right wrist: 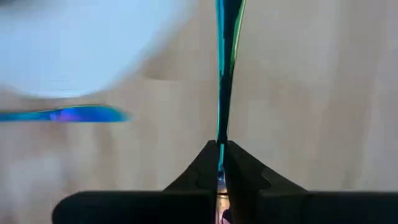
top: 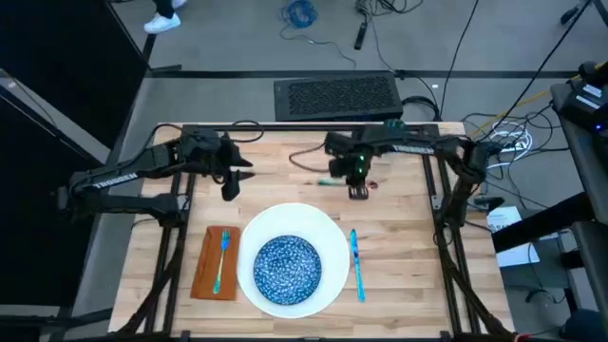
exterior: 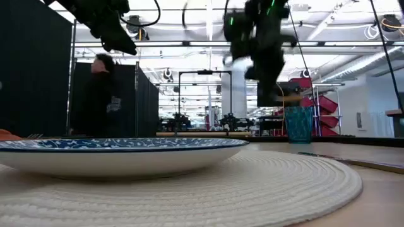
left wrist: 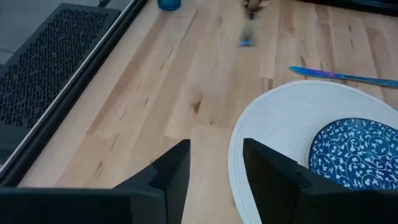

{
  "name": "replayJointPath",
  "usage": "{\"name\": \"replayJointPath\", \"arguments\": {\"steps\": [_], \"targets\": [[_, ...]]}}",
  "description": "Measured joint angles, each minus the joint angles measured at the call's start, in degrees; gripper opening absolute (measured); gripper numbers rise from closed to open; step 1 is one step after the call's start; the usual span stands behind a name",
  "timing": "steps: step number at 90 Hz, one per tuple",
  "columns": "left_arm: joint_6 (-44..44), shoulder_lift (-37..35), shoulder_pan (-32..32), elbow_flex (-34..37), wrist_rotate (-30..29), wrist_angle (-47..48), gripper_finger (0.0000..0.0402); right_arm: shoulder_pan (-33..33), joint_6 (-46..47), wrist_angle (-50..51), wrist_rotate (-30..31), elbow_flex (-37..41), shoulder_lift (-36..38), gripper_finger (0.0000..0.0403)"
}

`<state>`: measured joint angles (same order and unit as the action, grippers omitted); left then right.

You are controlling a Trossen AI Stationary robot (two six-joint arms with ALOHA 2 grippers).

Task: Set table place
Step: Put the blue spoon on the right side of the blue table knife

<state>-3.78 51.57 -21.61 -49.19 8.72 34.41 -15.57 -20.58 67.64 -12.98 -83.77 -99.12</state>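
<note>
A white round placemat (top: 328, 237) lies near the table's front edge with a blue patterned plate (top: 287, 268) on it. Left of it an orange napkin (top: 204, 266) carries a light-blue fork (top: 221, 258). A light-blue knife (top: 356, 266) lies flat on the wood right of the plate. A teal cup (exterior: 298, 123) stands on the table farther back. My right gripper (top: 358, 188) hovers beyond the plate, shut on another piece of light-blue cutlery (right wrist: 224, 68). My left gripper (top: 230, 182) hangs open above the wood, left of the right gripper, with nothing between its fingers. My right gripper pinches one end of the cutlery piece (right wrist: 219, 138) between its two fingers. The piece runs on straight ahead in line with the fingers and shows edge-on in the right wrist view. The gripper hangs well above the table top, with the piece lifted clear.
The table's black rail frame (top: 313, 126) runs along the far edge, with a dark perforated panel (top: 337, 95) behind it. Bare wood (left wrist: 186, 74) lies between the placemat and the far rail. A person (exterior: 101, 101) stands in the room beyond the table.
</note>
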Motion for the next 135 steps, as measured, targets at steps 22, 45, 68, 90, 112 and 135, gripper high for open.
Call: {"name": "replayJointPath", "arguments": {"steps": [22,45,68,90,112,135], "targets": [[3.2,0.0,0.0,0.0,0.0,-3.7,0.0134,15.4,-7.1,3.4,-0.4,0.1,7.2,0.0000],[8.0,0.0,0.0,0.0,0.0,-8.7,0.0134,32.4,-12.5,4.3,4.3,11.2,8.9,0.0000],[11.3,0.0,0.0,0.0,0.0,-11.7,0.0134,46.4,-26.1,1.3,10.8,22.3,8.9,0.0000],[13.5,0.1,0.0,0.0,0.0,-13.7,0.0134,52.9,-38.2,-1.6,12.0,25.3,8.9,0.0000],[13.9,0.1,0.0,0.0,-0.2,-16.9,0.0134,51.4,-36.0,-11.8,11.2,25.4,6.9,0.0000],[13.9,0.1,0.0,0.0,0.6,-16.9,0.0134,48.4,-39.0,-11.7,11.2,25.2,2.5,0.0000]]}}
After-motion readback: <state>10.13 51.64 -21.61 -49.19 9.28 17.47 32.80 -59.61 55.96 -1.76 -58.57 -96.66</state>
